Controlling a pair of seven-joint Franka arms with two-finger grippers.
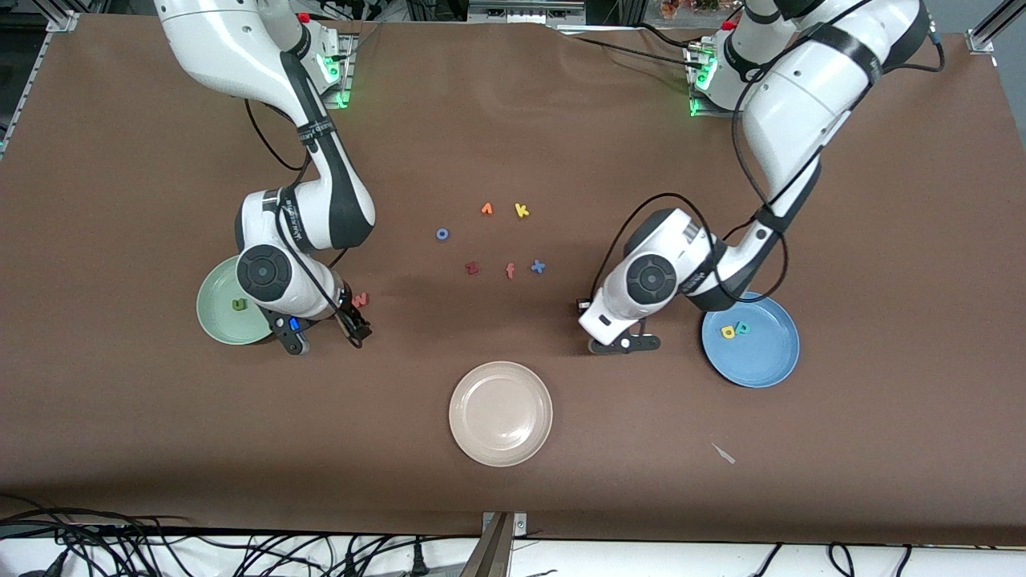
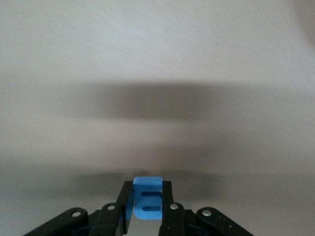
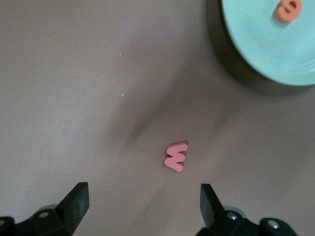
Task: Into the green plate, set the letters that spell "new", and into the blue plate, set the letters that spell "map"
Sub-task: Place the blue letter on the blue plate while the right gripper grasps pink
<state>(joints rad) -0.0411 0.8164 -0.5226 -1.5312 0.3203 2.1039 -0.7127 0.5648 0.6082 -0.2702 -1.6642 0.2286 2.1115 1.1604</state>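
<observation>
Gripping the blue m (image 2: 146, 201) shut-fingered, left hand (image 1: 625, 343) needed the blue plate (image 1: 761, 369) at three o'clock; right hand (image 3: 142, 206) gaped empty over the w (image 3: 175, 157).

Even overhead light, soft shadows under both arms; left wrist view smeared and washed pale.

Reddish-pink foam w (image 3: 175, 157) on surface beside pale mint-green round plate (image 1: 216, 316); yellow a (image 1: 728, 332) & teal p (image 1: 743, 327) in bright blue round plate (image 1: 761, 361).
</observation>
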